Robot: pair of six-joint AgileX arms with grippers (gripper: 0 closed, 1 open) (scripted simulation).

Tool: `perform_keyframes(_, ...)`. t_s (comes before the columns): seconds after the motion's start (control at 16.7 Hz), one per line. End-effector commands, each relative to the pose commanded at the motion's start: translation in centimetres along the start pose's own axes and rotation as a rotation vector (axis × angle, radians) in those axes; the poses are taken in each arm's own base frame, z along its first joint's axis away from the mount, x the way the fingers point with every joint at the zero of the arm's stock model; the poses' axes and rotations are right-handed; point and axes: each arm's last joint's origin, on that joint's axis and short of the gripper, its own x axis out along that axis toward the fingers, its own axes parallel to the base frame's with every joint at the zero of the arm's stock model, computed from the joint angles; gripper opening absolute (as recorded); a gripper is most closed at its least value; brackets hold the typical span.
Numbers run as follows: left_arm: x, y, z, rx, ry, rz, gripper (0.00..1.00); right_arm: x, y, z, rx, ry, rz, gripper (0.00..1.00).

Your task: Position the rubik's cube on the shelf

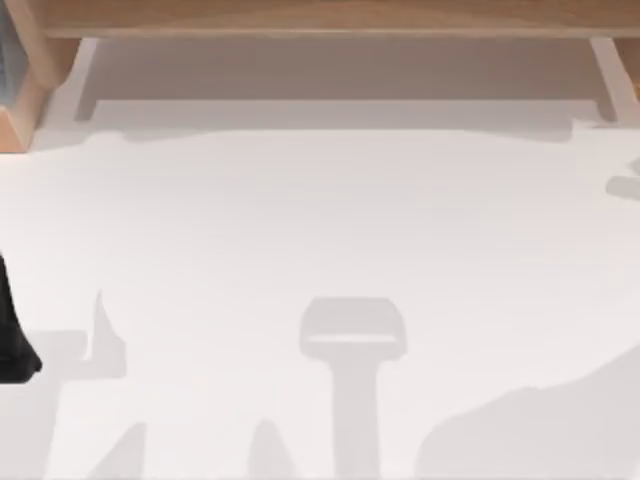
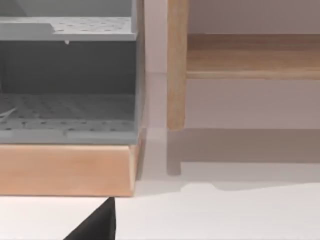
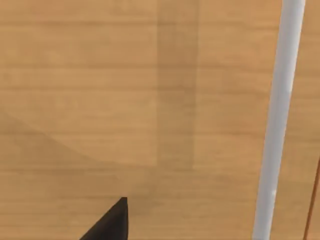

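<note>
The rubik's cube is out of view. The shelf (image 1: 320, 15) is a long light-brown wooden board across the far edge of the table. In the left wrist view its board (image 2: 250, 55) and one upright side support (image 2: 176, 65) stand above the white table. A dark part of my left gripper (image 2: 97, 225) pokes in low, short of the shelf, and my left arm (image 1: 12, 335) sits at the table's left edge. In the right wrist view, light-brown wood (image 3: 100, 100) lies close under my right gripper (image 3: 110, 222).
A grey perforated rack (image 2: 65, 115) on a wooden base (image 2: 65, 167) stands left of the shelf, at the far left corner (image 1: 10, 70). The white table (image 1: 320, 230) carries arm shadows. A white bar (image 3: 280, 120) runs across the wood.
</note>
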Motion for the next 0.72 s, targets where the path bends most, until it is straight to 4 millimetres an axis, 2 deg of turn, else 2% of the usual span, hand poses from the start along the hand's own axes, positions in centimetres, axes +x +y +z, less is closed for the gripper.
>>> perform_keyframes(0.6, 0.0, 0.0, 0.0, 0.0, 0.0, 0.0, 1.0, 0.0, 0.0, 0.0, 0.0, 0.0, 0.0, 0.02)
perform_keyframes(0.72, 0.0, 0.0, 0.0, 0.0, 0.0, 0.0, 1.0, 0.0, 0.0, 0.0, 0.0, 0.0, 0.0, 0.0)
